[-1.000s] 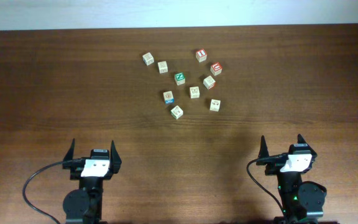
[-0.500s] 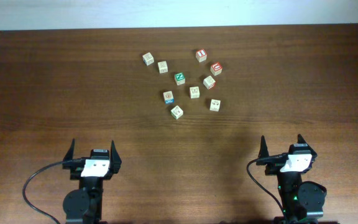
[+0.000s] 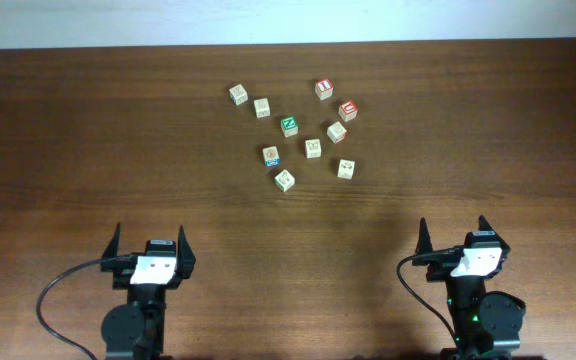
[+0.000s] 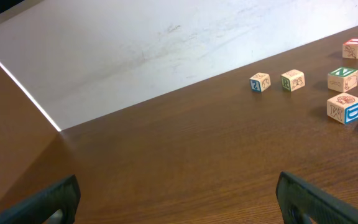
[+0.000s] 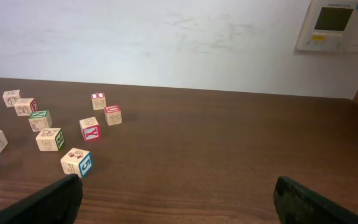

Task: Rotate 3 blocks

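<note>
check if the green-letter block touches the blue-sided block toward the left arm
Apart. The overhead view shows table between the green-letter block and the blue-sided block.

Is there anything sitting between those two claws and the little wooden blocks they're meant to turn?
Nothing visible. Only the wooden table lies between the left claw, the right claw and the nearest of the blocks. Both claws are open and hold nothing.

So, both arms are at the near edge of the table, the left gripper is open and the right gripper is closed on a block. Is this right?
Not quite: the right gripper is open too and holds nothing. The overhead view shows its jaws apart and all the blocks lying farther up the table. The rest holds: both arms at the near edge, left gripper open.
</note>
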Controlling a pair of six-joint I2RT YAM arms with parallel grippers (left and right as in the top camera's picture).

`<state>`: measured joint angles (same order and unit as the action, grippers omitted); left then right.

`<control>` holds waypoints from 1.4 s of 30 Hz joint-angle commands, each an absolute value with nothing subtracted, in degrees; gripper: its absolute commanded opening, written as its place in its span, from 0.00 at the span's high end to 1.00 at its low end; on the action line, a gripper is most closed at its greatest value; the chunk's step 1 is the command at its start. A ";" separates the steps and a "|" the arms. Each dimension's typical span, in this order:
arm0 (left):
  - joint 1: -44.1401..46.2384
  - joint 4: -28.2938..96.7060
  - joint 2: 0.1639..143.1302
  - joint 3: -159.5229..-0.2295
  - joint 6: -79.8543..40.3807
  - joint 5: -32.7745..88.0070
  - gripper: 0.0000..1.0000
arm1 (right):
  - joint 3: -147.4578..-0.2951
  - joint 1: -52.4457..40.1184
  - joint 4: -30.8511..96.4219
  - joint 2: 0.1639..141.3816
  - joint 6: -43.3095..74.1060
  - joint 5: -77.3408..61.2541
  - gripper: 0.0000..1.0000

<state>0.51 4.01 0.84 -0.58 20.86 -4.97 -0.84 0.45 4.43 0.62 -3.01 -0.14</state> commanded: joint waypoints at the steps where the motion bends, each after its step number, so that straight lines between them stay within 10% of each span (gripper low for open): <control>1: 0.32 4.19 0.34 -0.49 21.76 -5.85 0.01 | -0.32 0.78 4.47 0.19 -2.79 0.30 0.02; 31: 0.32 4.12 0.34 -0.49 21.76 -6.90 0.01 | -0.32 0.78 4.34 0.19 -2.79 2.13 0.02; 42: 0.32 3.64 8.27 -14.68 21.76 9.96 0.01 | -15.75 0.78 -2.33 8.78 1.15 -11.33 0.02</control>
<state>0.49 2.11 4.23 -8.25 21.08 6.68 -9.65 0.45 -2.26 4.27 0.30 -7.05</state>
